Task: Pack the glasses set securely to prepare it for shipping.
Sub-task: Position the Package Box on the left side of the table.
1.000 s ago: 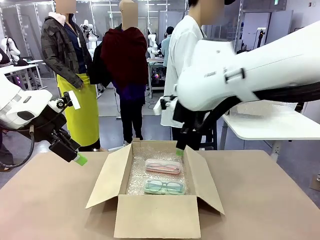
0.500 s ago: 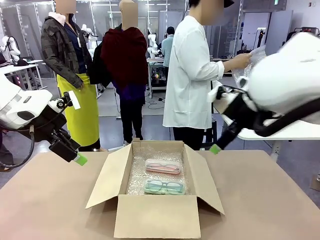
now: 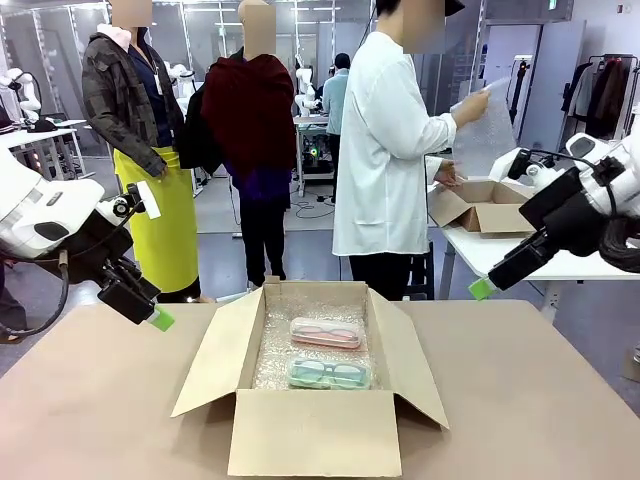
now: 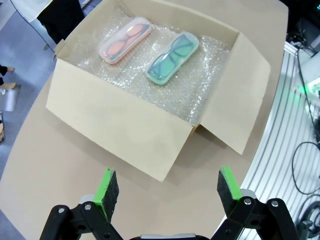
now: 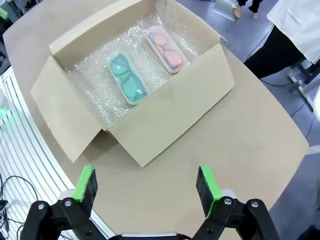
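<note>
An open cardboard box (image 3: pixel 310 425) stands mid-table, lined with bubble wrap. Inside lie the glasses set: a pink case (image 3: pixel 325 332) at the far side and a mint-green case (image 3: pixel 329 373) nearer me, side by side. Both cases also show in the left wrist view, pink (image 4: pixel 124 40) and green (image 4: pixel 172 57), and in the right wrist view, pink (image 5: pixel 167 42) and green (image 5: pixel 127 78). My left gripper (image 4: pixel 165 187) hangs open above the table left of the box (image 3: pixel 160 320). My right gripper (image 5: pixel 145 186) is open too, raised off to the right (image 3: pixel 482 290). Neither holds anything.
A person in a white coat (image 3: pixel 385 150) stands behind the table, turned toward a side table (image 3: pixel 560 255), holding up a sheet of bubble wrap (image 3: pixel 480 125) over a second cardboard box (image 3: pixel 480 205). The box flaps (image 3: pixel 215 355) stand open on all sides.
My right arm has swung away from above the box to the right side of the table. The left arm has stayed still. The person has lifted a bubble-wrap sheet.
</note>
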Controlling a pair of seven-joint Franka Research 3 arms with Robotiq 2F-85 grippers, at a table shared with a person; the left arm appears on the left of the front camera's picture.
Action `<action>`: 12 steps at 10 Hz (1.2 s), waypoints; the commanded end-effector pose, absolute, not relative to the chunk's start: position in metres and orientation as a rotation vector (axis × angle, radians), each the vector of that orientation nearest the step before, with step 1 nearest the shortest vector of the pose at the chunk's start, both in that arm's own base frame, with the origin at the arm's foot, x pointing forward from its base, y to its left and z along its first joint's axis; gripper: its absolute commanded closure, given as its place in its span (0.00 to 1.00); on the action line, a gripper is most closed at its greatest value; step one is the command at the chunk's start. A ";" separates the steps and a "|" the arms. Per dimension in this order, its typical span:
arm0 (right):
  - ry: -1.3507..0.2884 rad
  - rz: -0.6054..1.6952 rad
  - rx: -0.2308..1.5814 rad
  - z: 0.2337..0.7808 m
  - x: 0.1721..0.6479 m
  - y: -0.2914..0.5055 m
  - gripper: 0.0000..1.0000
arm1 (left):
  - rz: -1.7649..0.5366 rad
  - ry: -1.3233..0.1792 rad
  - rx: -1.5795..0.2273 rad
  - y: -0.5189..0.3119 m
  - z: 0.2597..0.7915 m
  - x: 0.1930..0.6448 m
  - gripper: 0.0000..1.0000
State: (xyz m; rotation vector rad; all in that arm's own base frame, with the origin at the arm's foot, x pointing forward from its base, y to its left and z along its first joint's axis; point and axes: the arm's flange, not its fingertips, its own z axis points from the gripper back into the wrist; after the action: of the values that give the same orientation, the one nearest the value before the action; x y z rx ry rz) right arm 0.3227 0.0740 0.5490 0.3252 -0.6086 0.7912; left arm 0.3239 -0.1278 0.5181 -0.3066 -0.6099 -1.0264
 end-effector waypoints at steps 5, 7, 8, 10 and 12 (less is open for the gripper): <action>-0.612 0.810 0.318 0.550 0.322 0.077 0.00 | -1.037 -0.626 -0.326 -0.126 0.518 0.325 0.00; -0.612 0.810 0.318 0.550 0.322 0.077 0.00 | -1.037 -0.626 -0.326 -0.126 0.518 0.325 0.00; -0.612 0.810 0.318 0.550 0.322 0.077 0.00 | -1.026 -0.610 -0.307 -0.128 0.518 0.324 0.00; -0.612 0.810 0.318 0.550 0.322 0.077 0.00 | -0.830 -0.651 -0.497 -0.075 0.527 0.351 0.00; -0.612 0.810 0.318 0.550 0.322 0.077 0.00 | -0.717 -0.569 -0.777 -0.014 0.498 0.386 0.00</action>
State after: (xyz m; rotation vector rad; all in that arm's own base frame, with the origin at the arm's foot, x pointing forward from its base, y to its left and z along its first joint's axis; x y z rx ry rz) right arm 0.3225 0.0770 0.5487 0.3244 -0.6059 0.8033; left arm 0.3606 -0.0384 0.5085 -0.6415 -0.6059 -0.7789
